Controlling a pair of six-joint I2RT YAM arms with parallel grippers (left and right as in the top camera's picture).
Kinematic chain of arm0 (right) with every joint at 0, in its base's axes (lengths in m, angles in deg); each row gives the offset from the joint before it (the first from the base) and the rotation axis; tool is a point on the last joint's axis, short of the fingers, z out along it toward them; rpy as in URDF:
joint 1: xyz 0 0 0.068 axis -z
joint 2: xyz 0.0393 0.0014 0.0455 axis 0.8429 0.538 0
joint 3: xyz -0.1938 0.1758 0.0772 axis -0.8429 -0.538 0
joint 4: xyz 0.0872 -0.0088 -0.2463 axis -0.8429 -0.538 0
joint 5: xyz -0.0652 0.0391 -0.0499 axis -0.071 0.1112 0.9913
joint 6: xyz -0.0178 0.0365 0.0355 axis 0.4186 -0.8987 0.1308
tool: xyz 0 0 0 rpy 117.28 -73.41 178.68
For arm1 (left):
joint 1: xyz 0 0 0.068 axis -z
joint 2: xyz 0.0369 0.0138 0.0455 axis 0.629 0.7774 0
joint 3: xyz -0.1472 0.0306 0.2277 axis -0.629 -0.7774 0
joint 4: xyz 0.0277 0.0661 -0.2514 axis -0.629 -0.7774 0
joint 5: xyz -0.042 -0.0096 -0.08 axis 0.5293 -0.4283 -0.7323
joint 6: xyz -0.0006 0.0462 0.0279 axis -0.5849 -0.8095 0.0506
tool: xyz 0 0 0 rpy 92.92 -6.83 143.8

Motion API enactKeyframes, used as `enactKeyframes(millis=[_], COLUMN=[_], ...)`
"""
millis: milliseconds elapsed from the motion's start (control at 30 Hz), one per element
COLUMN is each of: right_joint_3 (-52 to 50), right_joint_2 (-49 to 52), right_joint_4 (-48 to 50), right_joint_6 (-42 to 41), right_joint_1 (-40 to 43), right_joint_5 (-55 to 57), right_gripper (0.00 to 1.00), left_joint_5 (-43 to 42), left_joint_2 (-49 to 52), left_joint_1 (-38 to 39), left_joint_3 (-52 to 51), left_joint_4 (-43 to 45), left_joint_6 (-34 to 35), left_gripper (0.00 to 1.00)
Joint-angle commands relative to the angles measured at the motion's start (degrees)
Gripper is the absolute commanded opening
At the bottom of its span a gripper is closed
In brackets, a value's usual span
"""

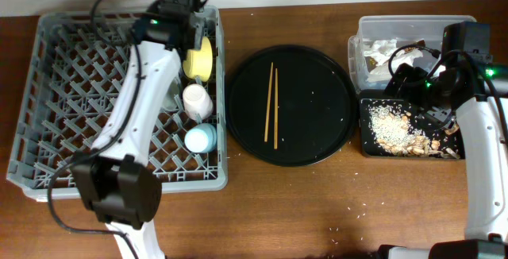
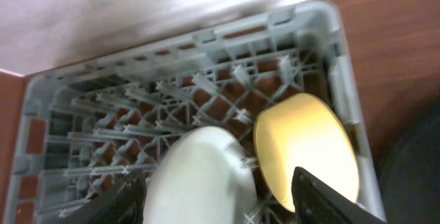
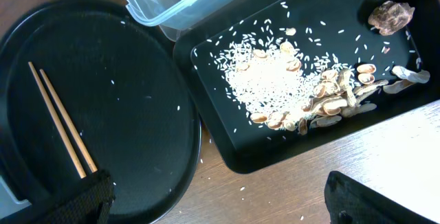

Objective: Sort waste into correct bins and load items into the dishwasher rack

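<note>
My left gripper [image 2: 218, 186] hovers over the far right corner of the dishwasher rack [image 1: 48, 92], a big grey crate that fills the left end of the desk. Its fingers [image 2: 120, 207] are spread wide and hold nothing. Directly below, the pale plate [image 2: 199, 176] and the yellow bowl [image 2: 306, 148] stand on edge side by side among the pegs. Along the rack's right wall, toward the near edge of the desk, sit the white cup [image 1: 196, 100] and then the blue cup [image 1: 200, 138].

My right gripper [image 3: 220, 193] hangs at the right end of the desk, fingers wide apart and empty. The clear tub [image 1: 413, 28] sits in the far right corner with crumpled tissue [image 1: 379, 51] inside. Just beside it on the near side lies the black rectangular tray [image 3: 227, 135], holding a heap of food scraps [image 3: 275, 80]: rice and pale shells.

In the middle of the desk lies the round black tray [image 1: 317, 84]. The chopsticks [image 1: 271, 104] lie on it side by side, running from far to near.
</note>
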State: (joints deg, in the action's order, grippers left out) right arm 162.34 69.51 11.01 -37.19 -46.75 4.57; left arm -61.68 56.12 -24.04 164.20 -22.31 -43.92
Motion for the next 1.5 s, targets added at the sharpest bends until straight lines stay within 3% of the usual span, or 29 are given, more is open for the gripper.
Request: enactKeyframes(millis=[0, 67, 133, 367, 500, 967, 1100, 1333, 1400, 1433, 1467], right_joint_3=[0.6, 0.6, 0.6, 0.6, 0.6, 0.6, 0.6, 0.6, 0.6, 0.6, 0.6], right_joint_2=[0.1, 0.1, 0.1, 0.1, 0.1, 0.1, 0.1, 0.1, 0.1, 0.1, 0.1], right_joint_4=[0.0, 0.0, 0.0, 0.0, 0.0, 0.0, 0.0, 0.0, 0.0, 0.0, 0.0], right_joint_6=[-0.1, -0.1, -0.1, -0.1, -0.1, -0.1, -0.1, -0.1, -0.1, -0.1, -0.1], right_joint_1=[0.3, 0.3, 0.3, 0.3, 0.3, 0.3, 0.3, 0.3, 0.3, 0.3, 0.3], right_joint_5=[0.6, 0.6, 0.6, 0.6, 0.6, 0.6, 0.6, 0.6, 0.6, 0.6, 0.6], right_gripper=[0.98, 0.99, 0.98, 0.98, 0.99, 0.98, 0.98, 0.98, 0.98, 0.99, 0.98], left_joint_5=[-17.4, -24.9, -27.3, -27.3, -29.4, -27.3, -27.1, -25.2, -25.2, -25.1, -25.2], left_joint_2=[-4.4, -4.1, -3.5, 1.9, 9.3, 22.3, 25.2, 27.7, 29.1, 29.3, 29.3], left_joint_1=[0.7, 2.1, 4.6, 11.2, 11.9, 16.8, 16.8, 16.9, 17.2, 17.6, 17.8], left_joint_3=[4.5, 4.5, 4.4, 3.7, 3.7, 3.7, 3.7, 3.7, 3.7, 3.7, 3.7], left_joint_4=[-4.9, -8.6, -12.1, -13.6, -13.8, -11.1, -9.4, -8.3, -8.3, -8.3, -8.3], left_joint_6=[0.7, 0.7, 0.8, 3.2, 4.2, 7.1, 7.5, 7.5, 7.5, 7.5, 7.5], left_gripper=[0.67, 0.66, 0.61, 0.59, 0.48, 0.48, 0.34, 0.22, 0.13, 0.01, 0.01])
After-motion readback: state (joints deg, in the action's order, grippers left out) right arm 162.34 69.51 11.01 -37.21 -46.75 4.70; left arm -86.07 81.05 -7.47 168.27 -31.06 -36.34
